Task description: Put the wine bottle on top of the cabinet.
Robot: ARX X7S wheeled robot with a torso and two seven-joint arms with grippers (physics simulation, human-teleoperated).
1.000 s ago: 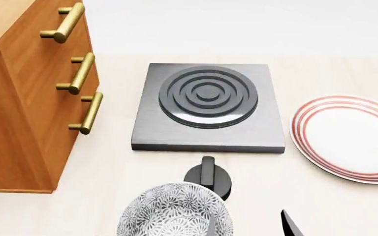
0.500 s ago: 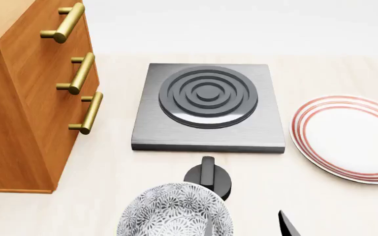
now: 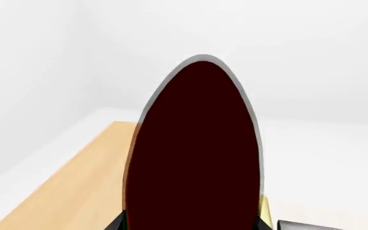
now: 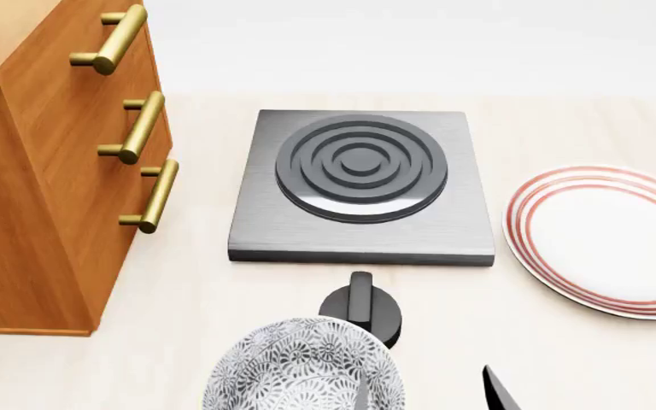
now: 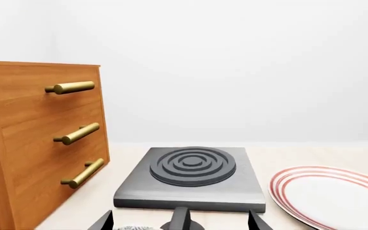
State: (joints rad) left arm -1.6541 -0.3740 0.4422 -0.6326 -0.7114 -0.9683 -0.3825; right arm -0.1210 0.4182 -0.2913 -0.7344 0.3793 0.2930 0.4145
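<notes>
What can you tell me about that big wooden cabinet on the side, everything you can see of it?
The cabinet is a tall orange-brown box that looks like grained wood, with a lighter wooden top. Its front carries three brass-gold bar handles stacked one above another, suggesting three drawers, all apparently shut. It stands upright on the pale surface, at the robot's left, beside the square grey hotplate with a gap between them. Nothing visibly touches it apart from that surface.

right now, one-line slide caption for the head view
Hotplate centred on the table, cabinet at left, striped plate at right, patterned bowl nearest.
</notes>
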